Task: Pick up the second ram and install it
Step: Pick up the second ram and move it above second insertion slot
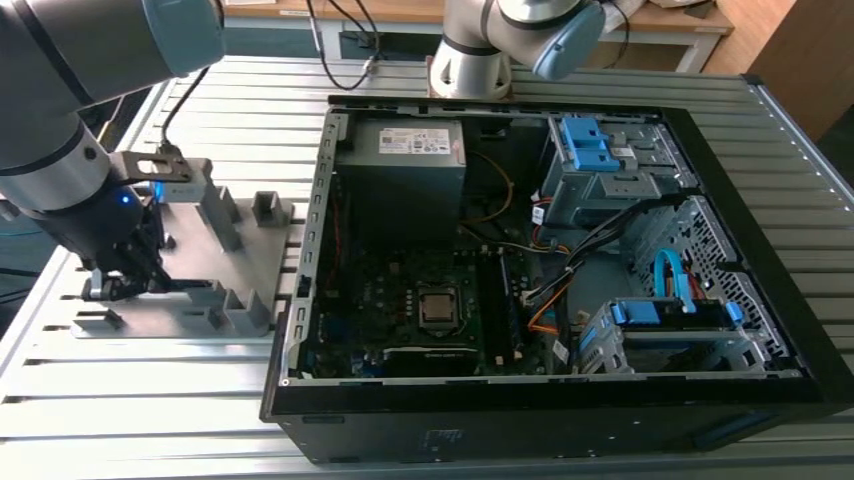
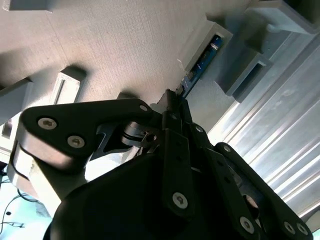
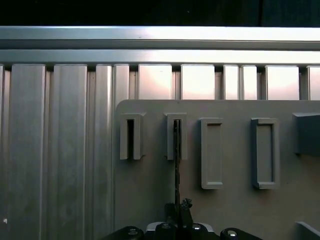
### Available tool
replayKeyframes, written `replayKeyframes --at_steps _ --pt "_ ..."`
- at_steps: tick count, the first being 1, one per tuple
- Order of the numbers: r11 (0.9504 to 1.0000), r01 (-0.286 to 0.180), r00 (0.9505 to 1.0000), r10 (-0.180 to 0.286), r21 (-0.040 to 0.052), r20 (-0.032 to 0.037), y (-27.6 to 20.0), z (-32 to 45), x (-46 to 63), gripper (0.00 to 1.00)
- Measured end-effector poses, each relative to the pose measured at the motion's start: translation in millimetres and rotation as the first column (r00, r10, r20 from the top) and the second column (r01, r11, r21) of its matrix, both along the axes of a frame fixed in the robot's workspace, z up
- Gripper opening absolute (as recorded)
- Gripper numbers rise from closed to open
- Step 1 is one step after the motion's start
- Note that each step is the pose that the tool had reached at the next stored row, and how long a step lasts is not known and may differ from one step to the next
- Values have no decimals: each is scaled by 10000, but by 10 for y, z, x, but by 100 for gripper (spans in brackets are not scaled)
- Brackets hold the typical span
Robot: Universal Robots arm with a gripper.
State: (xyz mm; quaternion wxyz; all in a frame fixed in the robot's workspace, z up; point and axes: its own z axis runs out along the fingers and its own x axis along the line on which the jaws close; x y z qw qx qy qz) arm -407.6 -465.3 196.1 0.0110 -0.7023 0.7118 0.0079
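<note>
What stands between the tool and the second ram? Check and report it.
Nothing visible does. The tool is right at the near end of the second ram, which stands edge-on in a slot of the grey holder. No part of the holder or any other thing lies between them in both wrist views.
</note>
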Motion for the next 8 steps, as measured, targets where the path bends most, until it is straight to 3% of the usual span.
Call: replayKeyframes --at_steps 8 --pt "10000 0 10000 0 0 0 0 101 0 14"
